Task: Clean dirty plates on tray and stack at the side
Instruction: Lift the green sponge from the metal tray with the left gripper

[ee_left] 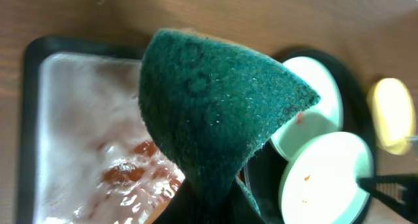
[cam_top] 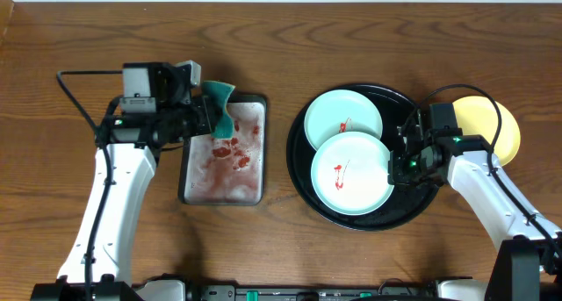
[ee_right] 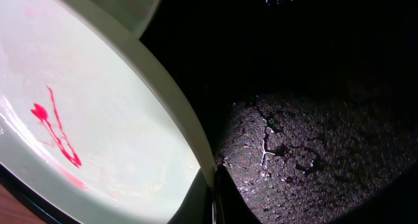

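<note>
Two pale mint plates lie on the black tray (cam_top: 413,204). The front plate (cam_top: 349,175) overlaps the back plate (cam_top: 344,115), and both carry red sauce smears. My right gripper (cam_top: 406,157) is shut on the front plate's right rim; in the right wrist view the fingers (ee_right: 212,185) pinch that rim of the plate (ee_right: 85,119) above the tray floor (ee_right: 307,139). A yellow plate (cam_top: 492,117) lies on the table right of the tray. My left gripper (cam_top: 211,117) is shut on a green sponge (ee_left: 215,113), held above the silver tray.
The rectangular silver tray (cam_top: 219,185) left of the black tray holds foamy water with red sauce (ee_left: 124,172). Bare wooden table lies behind and in front of both trays. The left wrist view also shows both mint plates (ee_left: 326,178) and the yellow plate (ee_left: 392,113).
</note>
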